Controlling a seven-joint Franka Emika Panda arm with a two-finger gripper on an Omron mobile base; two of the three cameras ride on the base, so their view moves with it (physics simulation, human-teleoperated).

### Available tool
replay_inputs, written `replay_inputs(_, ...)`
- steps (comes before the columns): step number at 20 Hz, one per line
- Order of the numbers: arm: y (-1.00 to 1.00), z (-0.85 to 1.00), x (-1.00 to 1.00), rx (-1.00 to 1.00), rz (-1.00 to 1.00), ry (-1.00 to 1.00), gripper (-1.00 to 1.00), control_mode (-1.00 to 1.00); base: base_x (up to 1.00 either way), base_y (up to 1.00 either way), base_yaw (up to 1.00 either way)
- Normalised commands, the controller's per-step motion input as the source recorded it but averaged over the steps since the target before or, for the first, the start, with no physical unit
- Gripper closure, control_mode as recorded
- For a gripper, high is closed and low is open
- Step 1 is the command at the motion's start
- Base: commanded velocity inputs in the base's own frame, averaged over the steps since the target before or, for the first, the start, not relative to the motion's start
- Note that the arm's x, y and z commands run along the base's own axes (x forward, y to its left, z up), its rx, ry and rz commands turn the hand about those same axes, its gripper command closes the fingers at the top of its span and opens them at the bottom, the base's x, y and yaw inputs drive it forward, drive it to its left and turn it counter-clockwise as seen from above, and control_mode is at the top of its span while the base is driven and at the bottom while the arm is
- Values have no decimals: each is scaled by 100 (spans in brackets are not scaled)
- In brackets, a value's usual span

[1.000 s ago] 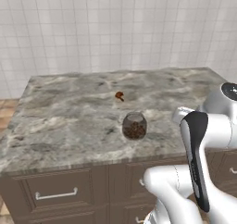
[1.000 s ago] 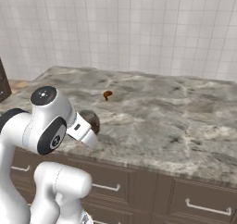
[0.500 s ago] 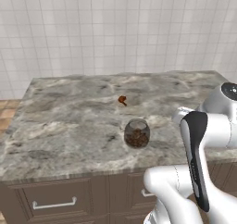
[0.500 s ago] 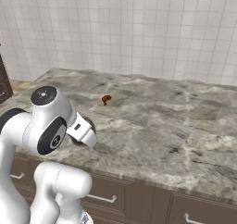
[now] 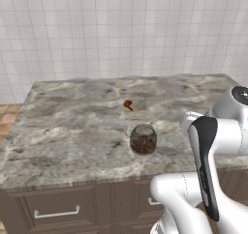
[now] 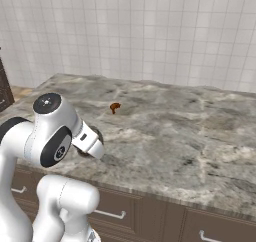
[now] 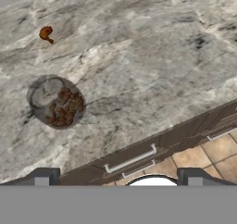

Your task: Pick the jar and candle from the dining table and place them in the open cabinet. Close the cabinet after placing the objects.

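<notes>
Glass jar (image 7: 56,102) looks closer as the base rolled nearer; empty pincer (image 7: 117,177), spread wide, hangs well above.

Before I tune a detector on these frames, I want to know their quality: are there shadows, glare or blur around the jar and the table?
Left base view: even, flat light, the jar sharp, a faint soft shadow beside it, no glare on the dining table. Right base view: equally even, the marble veining crisp, the arm covering most of the jar. Hand view: steeply tilted, the jar seen from above, nothing blurred.
</notes>
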Motion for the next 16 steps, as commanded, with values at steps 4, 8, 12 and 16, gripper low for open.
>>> replay_inputs(4,0,0,0,0,0,0,-100,100,0,0,0)
replay_inputs(8,0,0,0,0,0,0,-100,100,0,0,0)
replay_inputs(12,0,0,0,0,0,0,-100,-100,0,0,0)
replay_inputs(16,-5,14,0,13,3,2,-100,-100,0,0,0)
